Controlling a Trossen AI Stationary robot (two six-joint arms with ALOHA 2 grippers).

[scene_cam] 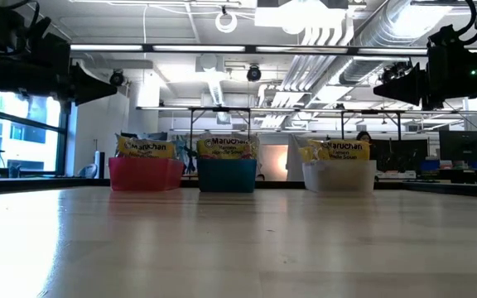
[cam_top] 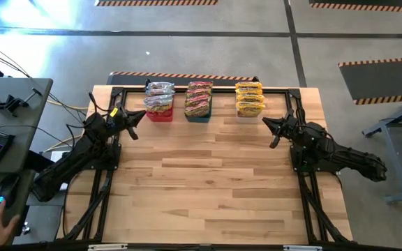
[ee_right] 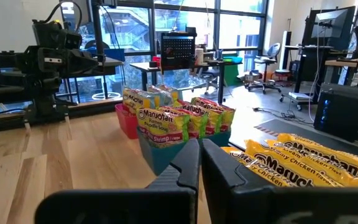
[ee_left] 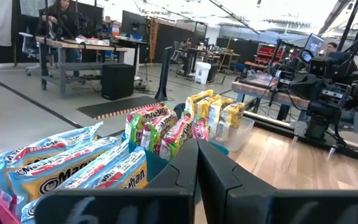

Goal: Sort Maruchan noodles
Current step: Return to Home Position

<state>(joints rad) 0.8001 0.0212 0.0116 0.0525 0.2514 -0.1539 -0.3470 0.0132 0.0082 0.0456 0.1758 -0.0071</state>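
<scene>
The left gripper [cam_top: 142, 116] and right gripper [cam_top: 266, 122] hover beside the bins [cam_top: 160, 117] of noodle packs [cam_top: 249, 97], fingers closed on nothing. A low swing home (unlikely) could clip a bin.

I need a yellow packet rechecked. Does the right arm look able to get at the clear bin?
Probably yes: the right gripper hangs close beside the clear bin, nothing between them.
</scene>
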